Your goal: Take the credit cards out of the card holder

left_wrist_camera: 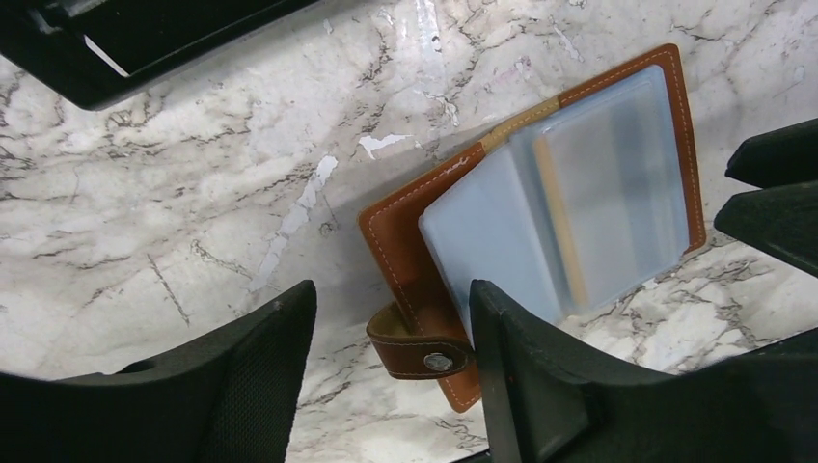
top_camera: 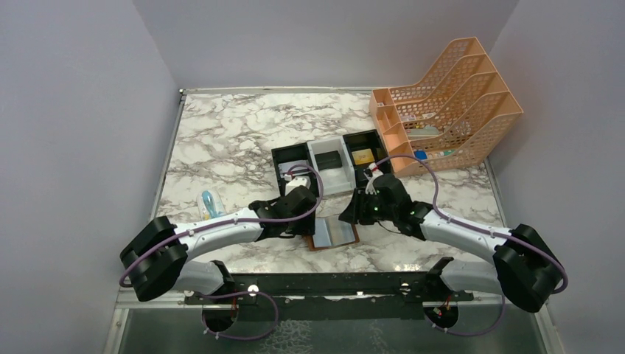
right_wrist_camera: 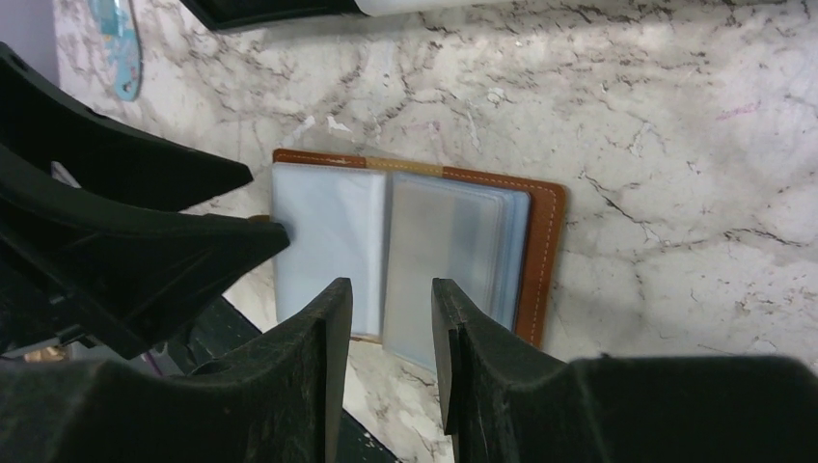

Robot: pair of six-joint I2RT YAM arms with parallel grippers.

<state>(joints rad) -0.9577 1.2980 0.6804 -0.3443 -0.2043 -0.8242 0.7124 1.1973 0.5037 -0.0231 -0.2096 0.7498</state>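
Observation:
The card holder (top_camera: 335, 234) lies open on the marble near the front edge, brown leather with pale blue pockets. In the left wrist view the card holder (left_wrist_camera: 415, 260) shows its snap tab (left_wrist_camera: 424, 354) and, under the frosted pockets, a gold-tan card edge (left_wrist_camera: 559, 227) and a grey card (left_wrist_camera: 622, 207). My left gripper (left_wrist_camera: 391, 328) is open; its right finger (left_wrist_camera: 526, 371) rests at the left page's edge. My right gripper (right_wrist_camera: 386, 328) is open with a narrow gap, over the near edge of the pocket with the grey card (right_wrist_camera: 439, 246).
A black-and-white three-compartment tray (top_camera: 309, 164) stands behind the wallet, with a small black block (top_camera: 329, 158) in its middle and a yellow item (top_camera: 362, 156) at right. An orange file rack (top_camera: 449, 96) is back right. A pale blue object (top_camera: 211, 203) lies left.

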